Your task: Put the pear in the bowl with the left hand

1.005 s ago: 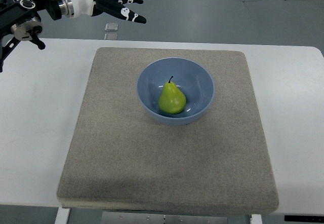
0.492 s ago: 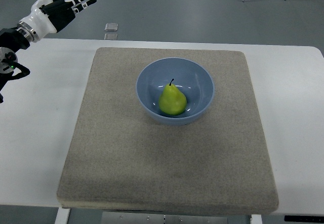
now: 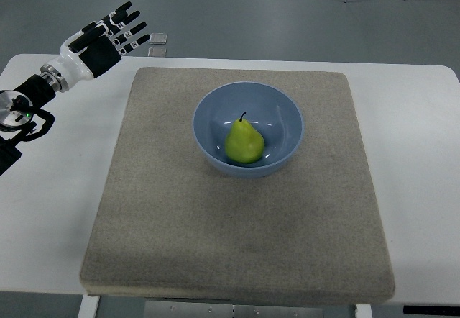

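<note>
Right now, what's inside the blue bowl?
One green pear sits inside the blue bowl, stem pointing away from the robot. The bowl floor beneath the pear is hidden. The left hand is clear, holding nothing.

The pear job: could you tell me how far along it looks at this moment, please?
Done: the pear lies in the blue bowl on the mat, with nothing touching it. In hand: nothing; the left hand is at the table's far-left corner with its fingers spread and empty. Left: apparently nothing but parking the arm.
</note>
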You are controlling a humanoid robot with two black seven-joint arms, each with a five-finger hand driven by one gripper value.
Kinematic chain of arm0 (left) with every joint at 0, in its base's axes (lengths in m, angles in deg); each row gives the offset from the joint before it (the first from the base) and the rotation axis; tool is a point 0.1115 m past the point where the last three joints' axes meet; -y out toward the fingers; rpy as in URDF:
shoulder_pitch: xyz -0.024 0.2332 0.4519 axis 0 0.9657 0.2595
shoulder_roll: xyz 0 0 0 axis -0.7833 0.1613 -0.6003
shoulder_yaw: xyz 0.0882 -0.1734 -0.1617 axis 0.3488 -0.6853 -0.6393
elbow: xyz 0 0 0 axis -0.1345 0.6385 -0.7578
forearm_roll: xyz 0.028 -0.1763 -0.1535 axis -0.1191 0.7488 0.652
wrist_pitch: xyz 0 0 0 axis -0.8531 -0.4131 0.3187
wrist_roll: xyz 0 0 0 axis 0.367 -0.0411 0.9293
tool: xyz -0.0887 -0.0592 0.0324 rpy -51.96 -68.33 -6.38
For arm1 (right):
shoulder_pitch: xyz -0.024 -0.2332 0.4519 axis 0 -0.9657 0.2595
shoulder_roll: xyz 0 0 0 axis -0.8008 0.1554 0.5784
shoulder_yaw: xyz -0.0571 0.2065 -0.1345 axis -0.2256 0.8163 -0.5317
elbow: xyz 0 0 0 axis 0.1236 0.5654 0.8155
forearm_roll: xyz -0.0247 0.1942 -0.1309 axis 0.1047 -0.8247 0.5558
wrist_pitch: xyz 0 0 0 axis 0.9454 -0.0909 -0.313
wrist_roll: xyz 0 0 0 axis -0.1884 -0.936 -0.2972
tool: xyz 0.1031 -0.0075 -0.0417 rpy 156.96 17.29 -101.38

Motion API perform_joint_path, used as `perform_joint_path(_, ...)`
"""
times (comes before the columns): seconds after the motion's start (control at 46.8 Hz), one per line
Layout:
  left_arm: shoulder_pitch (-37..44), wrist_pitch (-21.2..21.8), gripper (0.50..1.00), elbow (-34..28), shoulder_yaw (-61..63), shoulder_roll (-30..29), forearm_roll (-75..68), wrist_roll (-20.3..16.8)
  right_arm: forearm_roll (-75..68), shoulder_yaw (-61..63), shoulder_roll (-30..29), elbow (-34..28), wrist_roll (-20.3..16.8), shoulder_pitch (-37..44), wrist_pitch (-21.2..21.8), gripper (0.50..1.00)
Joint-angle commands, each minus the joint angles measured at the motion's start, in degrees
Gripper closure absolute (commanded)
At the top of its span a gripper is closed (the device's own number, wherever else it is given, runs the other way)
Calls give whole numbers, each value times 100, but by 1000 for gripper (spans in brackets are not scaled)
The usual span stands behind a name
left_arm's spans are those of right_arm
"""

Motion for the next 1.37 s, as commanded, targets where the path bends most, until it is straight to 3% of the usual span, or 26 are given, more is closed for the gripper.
perform_joint_path(0.0,38,1,506,6,-9,27,35,27,0,-1,0,0,1,0,0,576)
perform_joint_path(1.347,223,1,506,-143,-53,264,114,45,17,-28,0,-35,1,-9,9,574)
